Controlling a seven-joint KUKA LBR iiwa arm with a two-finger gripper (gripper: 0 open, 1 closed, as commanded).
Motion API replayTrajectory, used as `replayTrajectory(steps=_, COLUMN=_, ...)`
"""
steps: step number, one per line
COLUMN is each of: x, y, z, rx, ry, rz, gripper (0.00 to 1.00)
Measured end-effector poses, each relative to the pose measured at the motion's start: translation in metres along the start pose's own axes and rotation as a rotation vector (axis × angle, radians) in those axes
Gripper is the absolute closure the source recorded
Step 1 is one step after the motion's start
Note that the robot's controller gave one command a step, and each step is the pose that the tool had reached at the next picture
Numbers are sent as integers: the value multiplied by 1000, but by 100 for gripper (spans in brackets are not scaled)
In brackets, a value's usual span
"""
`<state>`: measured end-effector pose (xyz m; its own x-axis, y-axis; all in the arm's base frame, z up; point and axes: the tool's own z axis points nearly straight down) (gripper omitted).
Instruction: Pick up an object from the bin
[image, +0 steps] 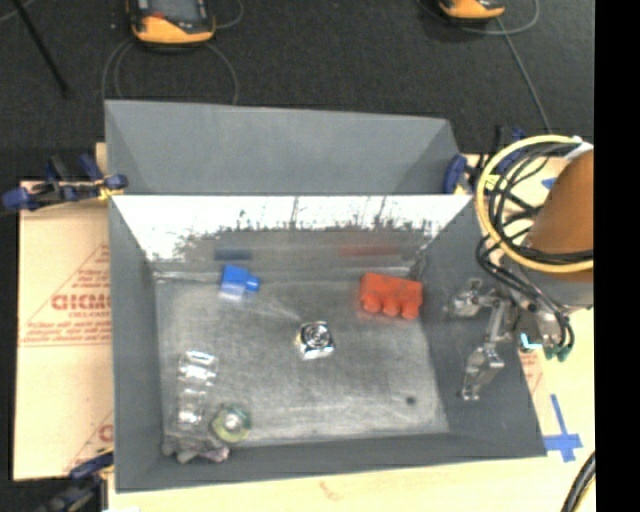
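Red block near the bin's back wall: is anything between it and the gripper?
Nothing visible stands between them. The gripper hangs over the right sloping wall of the bin. The red block lies beside it, toward the back, with bare grey floor between them. The shiny metal piece sits mid-floor, beyond the block and off that path.

Rear left: small block (238, 281).
Rear right: brick (390, 296).
Centre: metal part (316, 340).
Front left: plastic piece (195, 385), disc (231, 424) set before it.
Right wall (488, 422): gripper (480, 345) is held above.
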<state>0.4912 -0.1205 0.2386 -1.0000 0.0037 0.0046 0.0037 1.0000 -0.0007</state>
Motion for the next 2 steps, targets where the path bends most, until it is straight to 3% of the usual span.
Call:
replayTrajectory(steps=1, x=-50, y=85, z=156, rx=-1, ry=-3, rz=-233, gripper=0)
replayTrajectory(steps=2, x=-57, y=31, z=165, rx=0, ry=-19, rz=-273, gripper=0)
